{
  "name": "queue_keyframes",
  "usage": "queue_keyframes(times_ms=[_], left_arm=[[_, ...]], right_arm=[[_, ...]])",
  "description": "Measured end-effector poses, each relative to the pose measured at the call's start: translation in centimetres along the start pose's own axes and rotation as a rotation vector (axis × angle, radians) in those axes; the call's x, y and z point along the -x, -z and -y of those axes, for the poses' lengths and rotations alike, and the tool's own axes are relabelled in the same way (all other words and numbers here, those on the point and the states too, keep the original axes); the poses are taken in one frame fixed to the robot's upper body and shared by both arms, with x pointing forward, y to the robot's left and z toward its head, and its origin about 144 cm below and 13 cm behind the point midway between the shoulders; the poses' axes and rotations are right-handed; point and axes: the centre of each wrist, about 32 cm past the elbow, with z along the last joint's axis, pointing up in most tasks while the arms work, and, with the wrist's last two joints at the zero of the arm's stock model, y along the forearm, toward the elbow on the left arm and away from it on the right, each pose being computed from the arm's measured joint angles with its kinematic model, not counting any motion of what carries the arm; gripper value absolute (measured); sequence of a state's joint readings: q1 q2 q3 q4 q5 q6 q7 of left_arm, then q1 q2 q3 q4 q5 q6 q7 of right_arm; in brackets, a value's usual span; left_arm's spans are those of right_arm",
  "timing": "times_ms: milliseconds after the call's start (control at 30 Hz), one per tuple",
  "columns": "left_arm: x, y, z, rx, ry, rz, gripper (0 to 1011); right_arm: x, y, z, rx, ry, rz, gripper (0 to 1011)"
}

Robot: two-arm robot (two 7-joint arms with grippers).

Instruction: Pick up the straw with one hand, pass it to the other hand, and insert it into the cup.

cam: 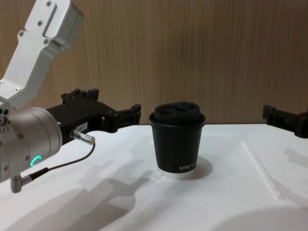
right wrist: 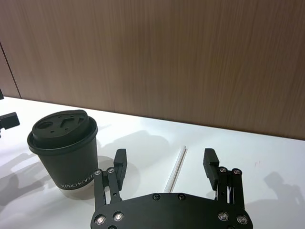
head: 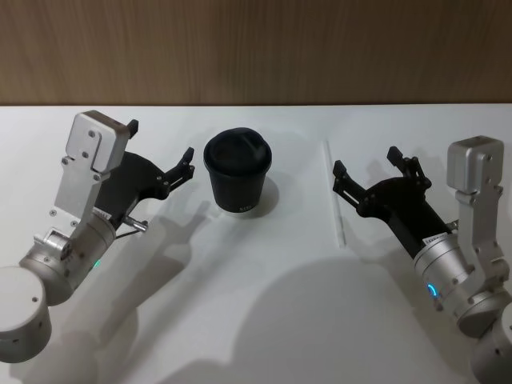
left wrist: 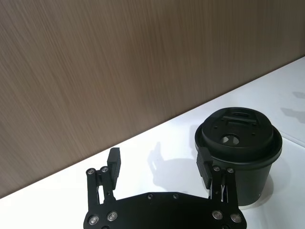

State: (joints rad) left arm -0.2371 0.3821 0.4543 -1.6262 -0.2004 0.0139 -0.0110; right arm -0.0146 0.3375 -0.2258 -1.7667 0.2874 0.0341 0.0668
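White table (head: 256, 304), wood-panel wall (head: 256, 48) along its far edge. The cup (head: 238, 172) stands upright near the table's middle, towards the far side. It is black, with a domed lid on and white lettering low on its side.

The straw (head: 334, 192) lies flat on the table to the right of the cup and well apart from it, running near to far. Nothing touches it.

The right gripper (head: 366, 161) hangs above the table just to the right of the straw, pointing far-left. Its fingers are spread wide and hold nothing. In the right wrist view the straw lies ahead, between the two spread fingers.

The left gripper (head: 160, 141) is left of the cup and pointed far-right, held above the table. Its fingers are spread wide and empty, and the right fingertip is near the cup's side but apart from it. A thin black cable (cam: 72, 161) with a metal plug loops at its silver wrist.
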Motion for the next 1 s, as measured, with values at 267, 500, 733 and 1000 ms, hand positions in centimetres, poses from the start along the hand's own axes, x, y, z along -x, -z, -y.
queue_keyframes(times_ms=[267,500,733,1000], left_arm=[[0.00,0.00,0.00,0.000,0.000,0.000,1003],[0.00,0.00,0.00,0.000,0.000,0.000,1003],[0.00,0.00,0.00,0.000,0.000,0.000,1003],[0.00,0.00,0.00,0.000,0.000,0.000,1003]], right_arm=[[0.00,0.00,0.00,0.000,0.000,0.000,1001],[0.00,0.00,0.00,0.000,0.000,0.000,1001],[0.00,0.00,0.00,0.000,0.000,0.000,1001],[0.00,0.00,0.00,0.000,0.000,0.000,1001]])
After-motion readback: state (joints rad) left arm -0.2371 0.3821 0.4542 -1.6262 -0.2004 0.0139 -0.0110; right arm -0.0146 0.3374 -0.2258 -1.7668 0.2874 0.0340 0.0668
